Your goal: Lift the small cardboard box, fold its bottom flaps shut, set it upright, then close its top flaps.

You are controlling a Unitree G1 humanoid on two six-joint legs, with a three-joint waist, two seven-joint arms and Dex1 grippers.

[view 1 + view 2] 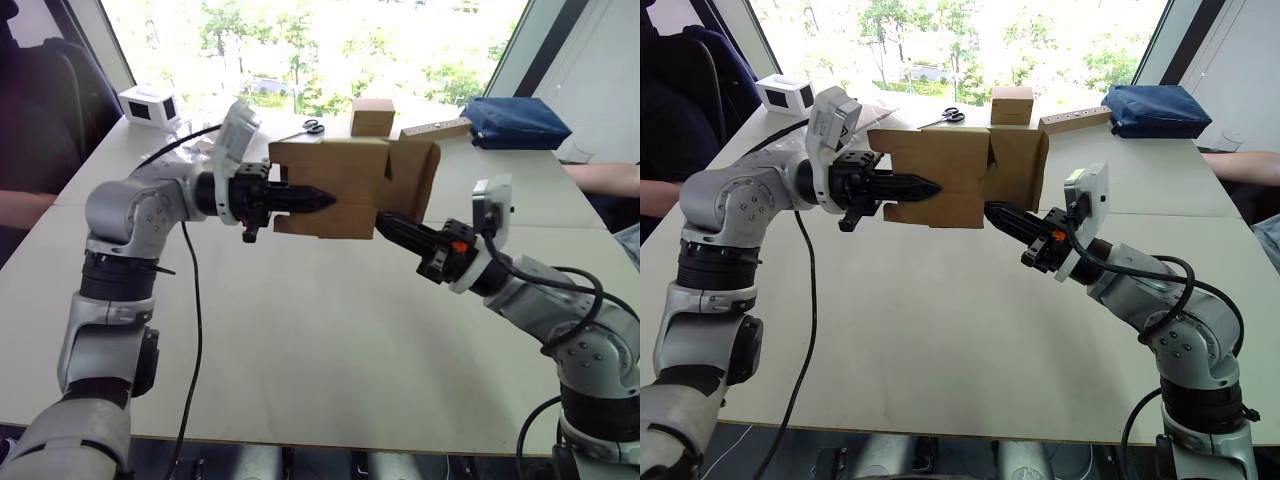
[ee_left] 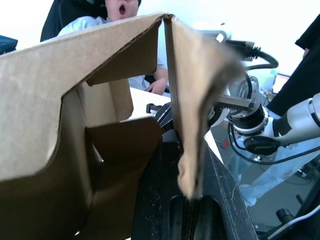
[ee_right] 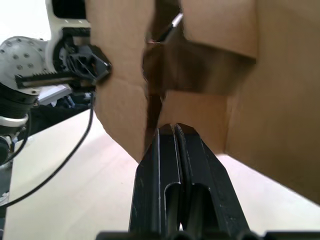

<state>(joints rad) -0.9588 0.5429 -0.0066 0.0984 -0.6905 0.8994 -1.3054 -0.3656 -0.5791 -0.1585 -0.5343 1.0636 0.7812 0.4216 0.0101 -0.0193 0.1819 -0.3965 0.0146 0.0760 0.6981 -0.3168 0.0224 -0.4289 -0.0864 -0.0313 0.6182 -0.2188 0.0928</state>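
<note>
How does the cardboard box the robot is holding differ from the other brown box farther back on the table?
The small cardboard box is held in the air between the left hand and right hand, flaps open. The squarer brown box rests on the table, looks closed and appears smaller. Both are plain brown cardboard.

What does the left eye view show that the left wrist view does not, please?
Left eye view adds: scissors, a white box and a blue bag at the back. Left wrist view adds: the box's hollow inside, with flaps folded inward. Both share: the box held in the air, the left tool shut on its wall, and the right tool at its other end.
</note>
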